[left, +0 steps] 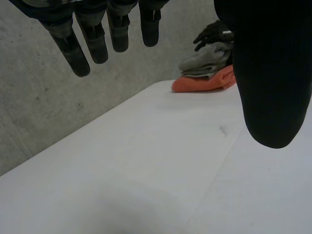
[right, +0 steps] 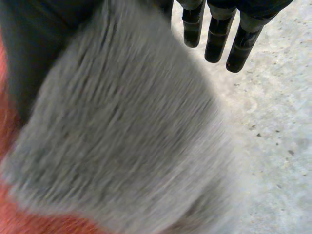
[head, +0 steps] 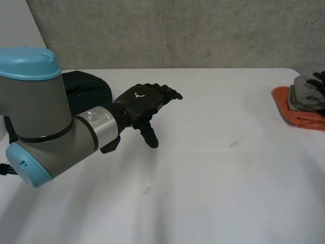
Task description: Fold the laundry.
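Left hand (head: 144, 101): fingers (left: 83, 46) straight and spread, holding nothing, above the bare white surface (head: 213, 173). Right hand (right: 216, 41): on the grey cloth (right: 122, 131); whether it grips the cloth cannot be told. The grey cloth, fuzzy and folded, sits on an orange cloth (head: 299, 121) at the surface's far right edge, well apart from the left hand.

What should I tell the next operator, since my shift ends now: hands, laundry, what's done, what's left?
Left hand: open, holding nothing, over the table.
Right hand: on the grey cloth, grip unclear.
Laundry: grey cloth lies on an orange cloth at the table's right edge; a black bundle sits behind the left arm.
Done: orange and grey cloths folded and stacked.
Left: the rest of the folding, probably the black bundle next.
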You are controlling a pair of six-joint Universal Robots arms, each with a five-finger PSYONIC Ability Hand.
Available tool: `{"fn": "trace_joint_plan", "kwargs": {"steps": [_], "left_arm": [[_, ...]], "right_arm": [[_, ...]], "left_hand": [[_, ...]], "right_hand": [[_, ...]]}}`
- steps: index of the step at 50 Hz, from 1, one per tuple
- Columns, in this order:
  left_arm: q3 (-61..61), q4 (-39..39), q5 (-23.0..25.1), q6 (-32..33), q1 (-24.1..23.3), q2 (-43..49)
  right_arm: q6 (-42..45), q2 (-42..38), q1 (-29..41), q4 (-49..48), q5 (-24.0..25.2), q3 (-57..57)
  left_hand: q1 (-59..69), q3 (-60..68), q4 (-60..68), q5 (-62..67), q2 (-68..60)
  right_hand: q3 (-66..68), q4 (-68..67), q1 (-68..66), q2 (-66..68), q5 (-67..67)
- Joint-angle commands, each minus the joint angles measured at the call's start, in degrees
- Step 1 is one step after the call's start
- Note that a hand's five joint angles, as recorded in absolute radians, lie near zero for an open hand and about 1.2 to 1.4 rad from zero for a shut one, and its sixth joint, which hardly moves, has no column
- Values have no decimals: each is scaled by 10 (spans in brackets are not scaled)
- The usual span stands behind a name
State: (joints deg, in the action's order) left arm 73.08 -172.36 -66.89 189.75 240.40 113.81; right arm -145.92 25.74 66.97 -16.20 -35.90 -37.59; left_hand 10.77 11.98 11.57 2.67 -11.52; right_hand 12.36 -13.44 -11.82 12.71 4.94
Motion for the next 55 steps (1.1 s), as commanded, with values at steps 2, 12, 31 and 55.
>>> {"fn": "trace_joint_plan", "kwargs": {"steps": [2,12,31,55], "left_arm": [[1,1,0,0,-1,-6],[0,1,-1,-1,0,-28],[22,-95,-154,5,117,-87],[-134,-120,-8,246,332,236]], "right_arm": [[-12,143,7,91,-60,-49],[-84,282,154,187,-142,-117],[-205,414,485,124,-537,-319],[-125,454,558,-12,-565,-595]], "left_hand": [[11,-1,3,-8,-4],[10,-2,2,-9,-2],[-8,-20,-16,-27,15],[-8,-20,-16,-27,15]], "right_hand": [[-24,34,18,-27,-49],[-24,34,18,-27,-49],[-24,34,18,-27,-49],[-24,34,18,-27,-49]]}}
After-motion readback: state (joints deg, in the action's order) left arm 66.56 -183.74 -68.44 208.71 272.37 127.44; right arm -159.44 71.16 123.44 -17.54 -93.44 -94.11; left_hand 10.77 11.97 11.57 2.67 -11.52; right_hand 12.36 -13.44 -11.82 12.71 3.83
